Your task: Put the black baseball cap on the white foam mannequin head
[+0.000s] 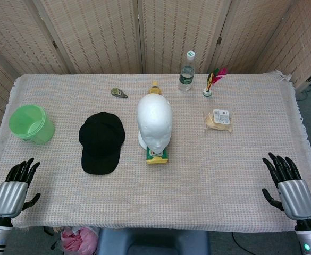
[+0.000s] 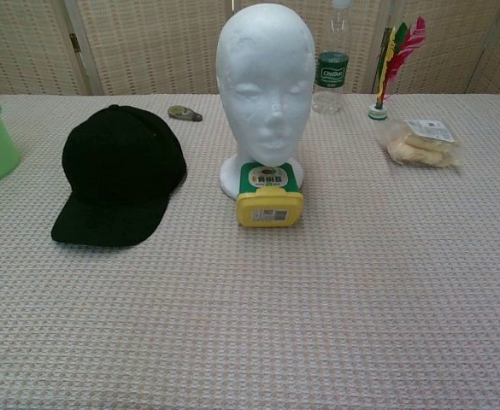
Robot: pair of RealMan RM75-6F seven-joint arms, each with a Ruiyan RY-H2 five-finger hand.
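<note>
Cap (image 1: 101, 142) beside mannequin head (image 1: 154, 123), yellow box (image 2: 269, 198) half-hidden

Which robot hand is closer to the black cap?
The left hand. It rests open at the near table edge, just down and left of the black cap. The right hand sits open at the near right corner, well to the right of the mannequin head.

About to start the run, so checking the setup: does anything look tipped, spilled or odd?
Nothing spilled or tipped. One oddity: a yellow box lies under the mannequin head, jutting out from its base. The cap lies flat beside it.
</note>
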